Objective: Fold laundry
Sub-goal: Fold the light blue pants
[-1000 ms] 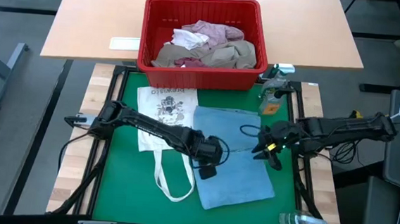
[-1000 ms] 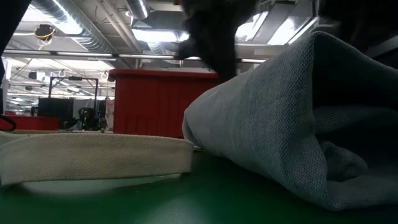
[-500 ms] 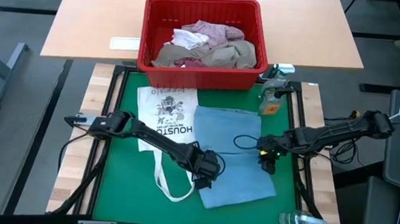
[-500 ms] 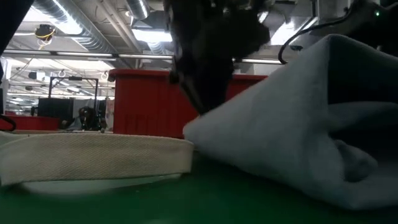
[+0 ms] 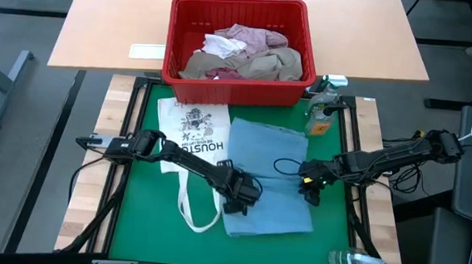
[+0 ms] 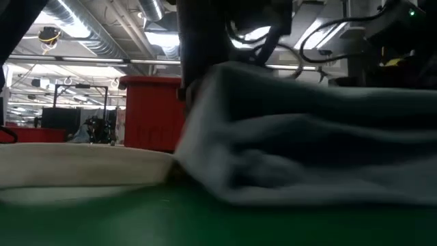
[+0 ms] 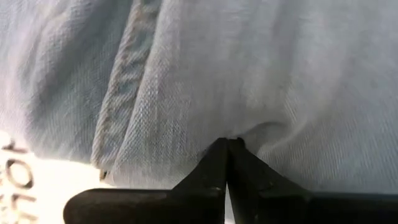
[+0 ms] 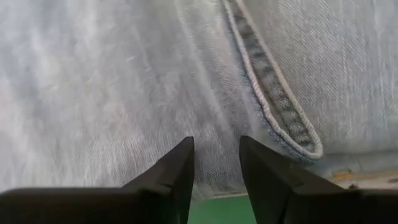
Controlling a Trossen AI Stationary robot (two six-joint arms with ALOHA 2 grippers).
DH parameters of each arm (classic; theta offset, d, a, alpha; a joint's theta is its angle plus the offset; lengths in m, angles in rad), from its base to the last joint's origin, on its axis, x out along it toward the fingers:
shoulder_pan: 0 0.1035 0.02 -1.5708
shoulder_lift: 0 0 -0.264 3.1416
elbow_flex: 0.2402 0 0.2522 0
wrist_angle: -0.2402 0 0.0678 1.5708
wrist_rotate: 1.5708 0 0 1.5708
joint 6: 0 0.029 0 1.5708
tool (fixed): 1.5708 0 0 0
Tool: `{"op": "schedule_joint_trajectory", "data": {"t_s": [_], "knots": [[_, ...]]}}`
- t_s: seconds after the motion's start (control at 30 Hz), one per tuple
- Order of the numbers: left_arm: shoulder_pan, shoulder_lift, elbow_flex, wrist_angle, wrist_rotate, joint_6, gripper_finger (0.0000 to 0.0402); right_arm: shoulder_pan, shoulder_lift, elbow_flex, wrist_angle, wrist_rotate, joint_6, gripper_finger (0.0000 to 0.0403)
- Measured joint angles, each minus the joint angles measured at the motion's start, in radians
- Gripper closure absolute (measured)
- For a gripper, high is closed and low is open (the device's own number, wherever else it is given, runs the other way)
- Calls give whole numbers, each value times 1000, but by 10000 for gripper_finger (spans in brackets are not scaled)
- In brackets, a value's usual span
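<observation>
**High view: one garment part-folded on the mat, basket still loaded**

Light blue denim jeans (image 5: 270,178) lie as a folded slab on the green mat (image 5: 142,225), right of centre. Just beside them on the left lies a cream printed tote bag (image 5: 193,131), flat, its strap looping toward the near edge.

Left gripper (image 5: 240,200) sits at the near-left edge of the denim. Its wrist view shows the fingertips pressed together with a pinch of the cloth gathered at their tips. Right gripper (image 5: 309,184) is at the right edge of the same piece; in its wrist view the fingers (image 8: 177,167) stand slightly apart over the fabric, holding nothing that can be seen.

Red basket (image 5: 174,65), on the far table behind the mat, contains a tan cloth piece (image 5: 266,65), a pink-mauve shirt (image 5: 247,36) and other crumpled items.

Assessment: work appears to be at an early stage. The jeans look mid-fold, not yet squared. The basket's contents are untouched and remain to be folded.
</observation>
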Motion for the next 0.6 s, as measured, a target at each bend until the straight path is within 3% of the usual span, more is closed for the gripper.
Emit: {"op": "schedule_joint_trajectory", "data": {"t_s": [0.27, 0.6], "knots": [[39, -43, -1, -82, -9, 1, 398, 0, -4, 48, -7, 4, -33, 274], [38, -177, 0, -45, -31, -5, 398, 0, -26, 186, -66, -2, -118, 274]]}}
